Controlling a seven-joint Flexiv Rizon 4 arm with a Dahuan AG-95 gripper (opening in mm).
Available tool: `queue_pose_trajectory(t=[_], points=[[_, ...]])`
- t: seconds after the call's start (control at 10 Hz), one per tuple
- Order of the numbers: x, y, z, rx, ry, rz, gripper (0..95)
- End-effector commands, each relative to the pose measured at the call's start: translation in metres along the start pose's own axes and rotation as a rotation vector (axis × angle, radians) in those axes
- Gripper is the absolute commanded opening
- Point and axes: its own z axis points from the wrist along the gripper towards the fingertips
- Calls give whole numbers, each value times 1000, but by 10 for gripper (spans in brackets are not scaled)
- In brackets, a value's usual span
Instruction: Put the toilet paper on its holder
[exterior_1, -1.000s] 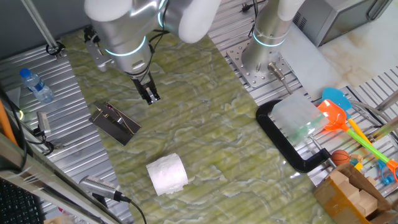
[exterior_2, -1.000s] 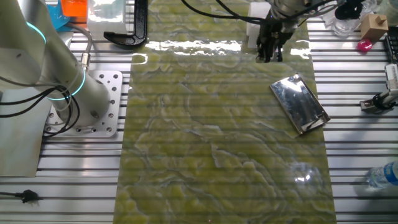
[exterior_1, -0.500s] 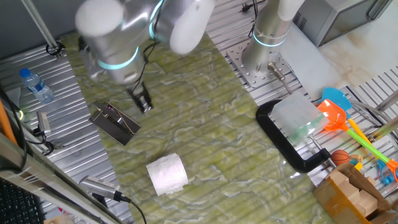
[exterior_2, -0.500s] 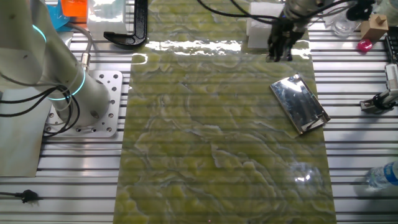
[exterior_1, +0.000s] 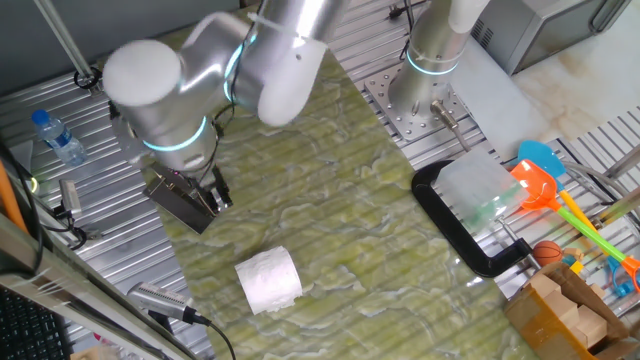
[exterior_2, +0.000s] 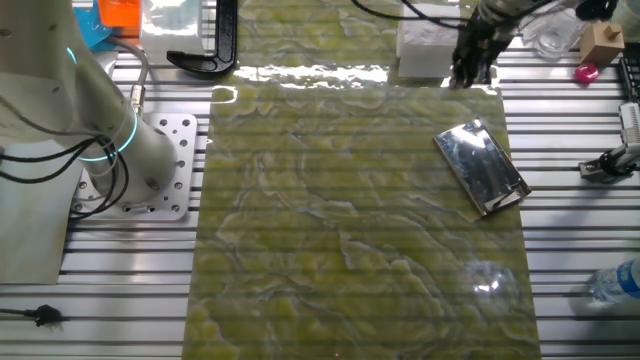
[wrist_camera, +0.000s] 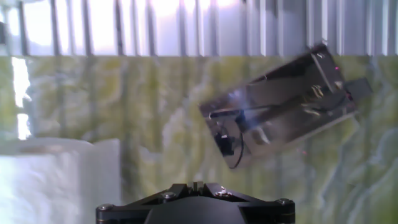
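Your hand view: holder (wrist_camera: 280, 102) at 1 o'clock, toilet paper (wrist_camera: 59, 180) at 8 o'clock. Fixed views: gripper (exterior_1: 213, 194) over holder; jaws' state untellable.

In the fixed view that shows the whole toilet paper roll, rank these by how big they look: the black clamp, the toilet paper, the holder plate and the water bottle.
1. Black clamp, largest.
2. Toilet paper.
3. Holder plate, partly hidden behind the gripper, so it may really match the roll.
4. Water bottle, smallest.

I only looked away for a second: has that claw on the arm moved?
Yes. The gripper has swung left and down in the picture, from over bare mat to the holder, which has stayed put; the toilet paper hasn't moved.
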Motion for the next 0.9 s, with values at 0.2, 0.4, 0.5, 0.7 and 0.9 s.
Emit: queue_pose_trajectory(t=[0.2,0.4,0.5,0.7,0.9], points=[[-19,21,-15,-21,6,-4,0],[-26,30,-14,-51,46,52,0],[-29,35,-13,-63,81,102,0],[-29,35,-14,-56,39,80,0],[-29,35,-14,-38,-6,46,0]])
